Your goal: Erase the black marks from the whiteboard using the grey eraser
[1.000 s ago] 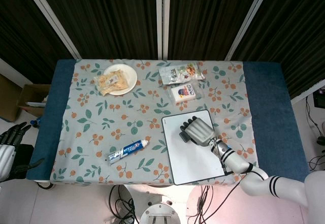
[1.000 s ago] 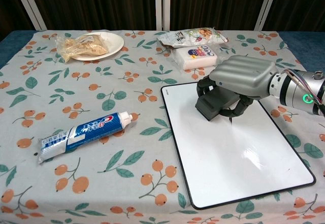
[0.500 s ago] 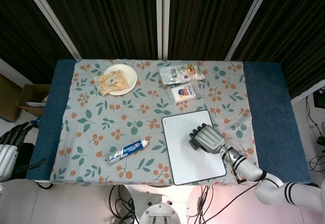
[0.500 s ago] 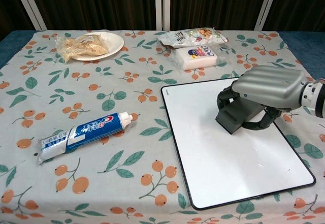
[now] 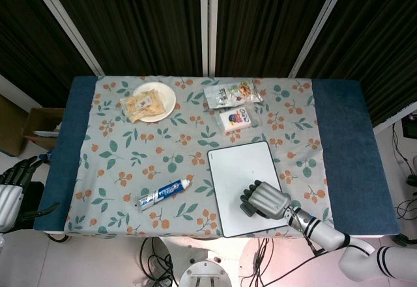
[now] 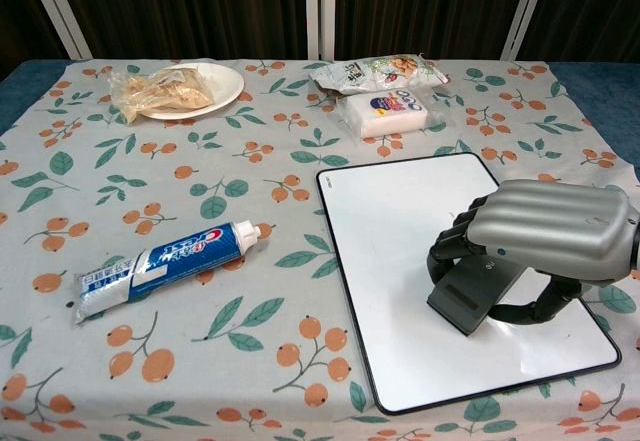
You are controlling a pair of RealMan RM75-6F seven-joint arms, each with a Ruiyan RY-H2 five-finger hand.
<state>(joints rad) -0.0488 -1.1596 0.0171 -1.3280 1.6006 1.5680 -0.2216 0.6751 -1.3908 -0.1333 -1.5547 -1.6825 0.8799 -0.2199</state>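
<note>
R hand grips grey eraser, fingers wrapped round it, pressed on whiteboard near the middle of its front half. Board surface looks clean. L hand off tabletop at far left edge, fingers apart, holding nothing. Toothpaste tube lies left of board.
</note>
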